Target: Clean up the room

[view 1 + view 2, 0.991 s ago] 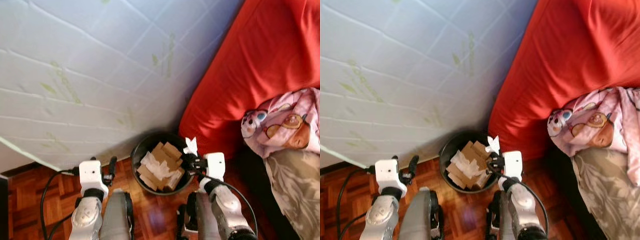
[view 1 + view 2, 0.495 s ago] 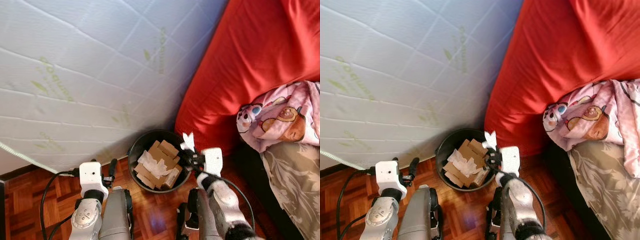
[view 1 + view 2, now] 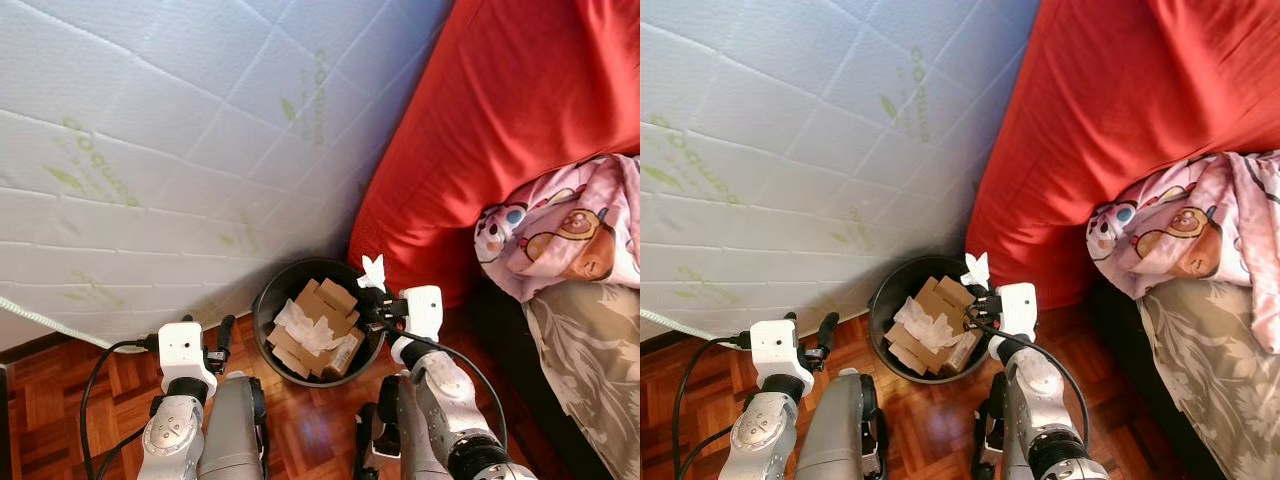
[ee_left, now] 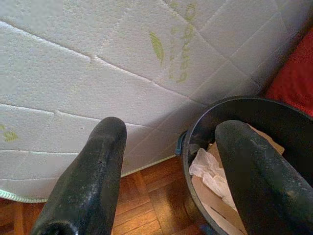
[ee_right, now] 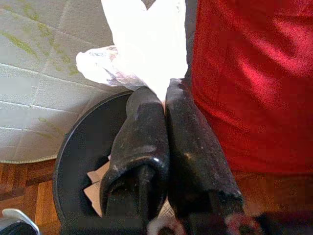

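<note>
A round black waste bin [image 3: 268, 302] stands on the wood floor against the white mattress, holding cardboard pieces [image 3: 335, 303] and crumpled white paper [image 3: 303, 327]. My right gripper [image 3: 374, 292] is over the bin's right rim, shut on a white crumpled tissue [image 3: 372, 270] that sticks up above its fingers [image 5: 168, 132]. The tissue [image 5: 146, 44] is bright in the right wrist view, with the bin [image 5: 80, 152] below it. My left gripper [image 3: 224, 335] sits low, left of the bin, open and holding nothing; its two fingers [image 4: 93, 176] frame the bin's rim [image 4: 195, 137].
A white quilted mattress [image 3: 170, 150] leans behind the bin. A red sofa cushion [image 3: 520, 110] rises on the right, with a pink printed blanket [image 3: 565, 225] and a floral cloth [image 3: 590, 370] beside it. Parquet floor [image 3: 60, 380] lies to the left.
The camera has tilted and shifted a little. My right gripper with the tissue has barely moved, staying at the bin's right rim. The left arm has stayed put.
</note>
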`<state>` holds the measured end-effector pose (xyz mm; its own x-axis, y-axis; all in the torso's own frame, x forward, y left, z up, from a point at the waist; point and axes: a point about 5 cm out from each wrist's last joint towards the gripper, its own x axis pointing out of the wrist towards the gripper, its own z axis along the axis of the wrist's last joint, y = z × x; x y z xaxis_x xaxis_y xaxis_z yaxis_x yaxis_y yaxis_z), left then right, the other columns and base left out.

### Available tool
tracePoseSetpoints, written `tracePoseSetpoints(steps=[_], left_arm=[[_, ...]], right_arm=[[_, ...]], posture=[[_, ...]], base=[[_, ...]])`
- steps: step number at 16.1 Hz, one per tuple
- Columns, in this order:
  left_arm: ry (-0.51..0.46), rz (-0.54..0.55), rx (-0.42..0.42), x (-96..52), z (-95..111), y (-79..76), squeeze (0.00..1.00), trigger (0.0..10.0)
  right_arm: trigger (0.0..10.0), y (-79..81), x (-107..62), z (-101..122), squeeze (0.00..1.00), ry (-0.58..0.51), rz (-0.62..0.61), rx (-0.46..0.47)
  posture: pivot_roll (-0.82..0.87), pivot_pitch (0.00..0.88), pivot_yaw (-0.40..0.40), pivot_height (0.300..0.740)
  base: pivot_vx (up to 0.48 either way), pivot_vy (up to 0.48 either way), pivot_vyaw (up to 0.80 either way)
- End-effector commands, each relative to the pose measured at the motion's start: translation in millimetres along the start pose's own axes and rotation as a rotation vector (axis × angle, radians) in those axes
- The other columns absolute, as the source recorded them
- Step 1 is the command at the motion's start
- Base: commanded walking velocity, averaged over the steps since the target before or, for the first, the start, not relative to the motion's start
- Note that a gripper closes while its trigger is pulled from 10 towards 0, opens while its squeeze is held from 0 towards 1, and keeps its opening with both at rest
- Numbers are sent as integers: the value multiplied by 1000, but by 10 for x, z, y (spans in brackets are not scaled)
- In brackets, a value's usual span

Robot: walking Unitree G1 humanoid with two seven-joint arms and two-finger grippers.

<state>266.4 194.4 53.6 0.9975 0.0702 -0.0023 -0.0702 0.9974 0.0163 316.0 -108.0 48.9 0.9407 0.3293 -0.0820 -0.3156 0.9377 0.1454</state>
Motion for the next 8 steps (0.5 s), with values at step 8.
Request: tracePoseSetpoints(steps=[8], left_arm=[[38,0,1,-73,-76,5,0,10000]], right_arm=[[10000,84,-13,-102,0,63,80,0]], posture=[[89,340,-14,599]], base=[[300,0,0]])
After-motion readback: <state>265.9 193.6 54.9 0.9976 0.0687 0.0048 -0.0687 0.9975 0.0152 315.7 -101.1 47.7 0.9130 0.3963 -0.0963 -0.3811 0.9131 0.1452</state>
